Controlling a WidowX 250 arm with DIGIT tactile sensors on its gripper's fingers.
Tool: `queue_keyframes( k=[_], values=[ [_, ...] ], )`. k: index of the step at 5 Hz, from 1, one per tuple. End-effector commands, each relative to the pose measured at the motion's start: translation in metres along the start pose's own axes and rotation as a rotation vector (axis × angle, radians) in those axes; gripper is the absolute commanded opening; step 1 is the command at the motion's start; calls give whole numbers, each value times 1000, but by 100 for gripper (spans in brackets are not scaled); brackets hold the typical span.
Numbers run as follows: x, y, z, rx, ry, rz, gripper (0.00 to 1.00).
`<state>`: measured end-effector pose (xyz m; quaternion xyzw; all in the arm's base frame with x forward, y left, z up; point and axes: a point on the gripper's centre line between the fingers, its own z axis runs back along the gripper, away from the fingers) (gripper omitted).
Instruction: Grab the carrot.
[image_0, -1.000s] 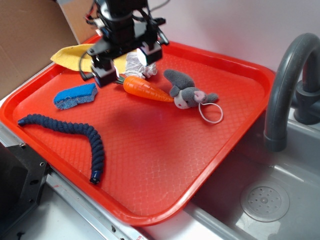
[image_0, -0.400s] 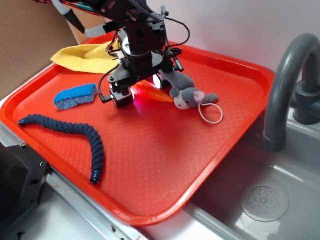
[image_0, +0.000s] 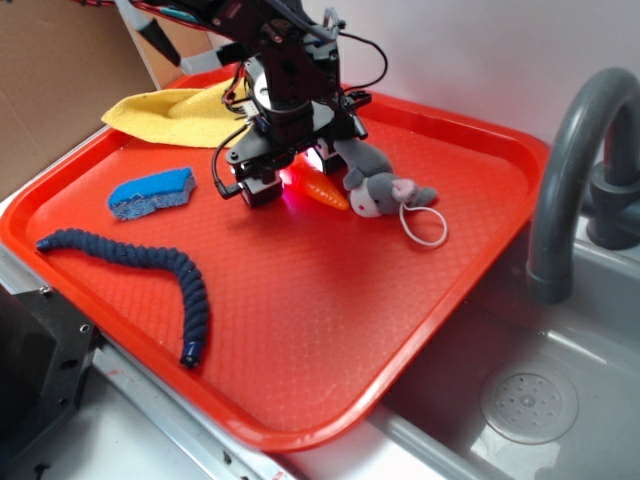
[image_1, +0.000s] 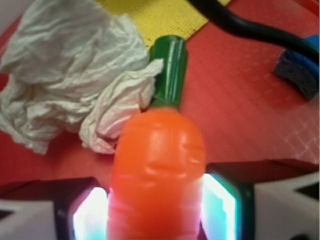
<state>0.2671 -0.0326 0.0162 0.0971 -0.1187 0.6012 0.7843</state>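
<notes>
The orange toy carrot (image_0: 326, 190) lies on the red tray (image_0: 300, 435), its tip pointing toward the grey plush mouse (image_0: 375, 185). My gripper (image_0: 292, 175) is down on the tray over the carrot's thick end, one finger on each side. In the wrist view the carrot (image_1: 157, 165) fills the gap between the two glowing pads (image_1: 90, 215), which touch its sides. Its dark green stem cap (image_1: 170, 70) points away from me. The gripper (image_1: 156, 210) is shut on the carrot.
The mouse, with a white loop, touches the carrot's tip. Crumpled white paper (image_1: 60, 65) lies by the stem. A yellow cloth (image_0: 165, 110), a blue sponge (image_0: 150, 190) and a dark blue rope (image_0: 150, 262) lie to the left. A grey faucet (image_0: 570, 170) and sink (image_0: 530, 400) are on the right.
The gripper came down from above the tray's back onto the carrot. Its fingers have drawn in against the carrot's sides. The carrot has slid a little toward the mouse.
</notes>
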Motion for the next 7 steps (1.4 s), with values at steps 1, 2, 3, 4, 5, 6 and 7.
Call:
queue_keyframes(
  k=[1, 2, 3, 4, 5, 6, 7],
  values=[
    [46, 20, 67, -86, 138, -57, 0],
    [70, 35, 104, -161, 195, -177, 0],
    [90, 44, 126, -181, 269, -420, 0],
    [100, 54, 148, -214, 266, -577, 0],
    [108, 61, 160, -225, 227, -642, 0],
    [111, 67, 168, -232, 194, -632, 0],
    [108, 66, 165, -218, 201, -629, 0]
  ],
)
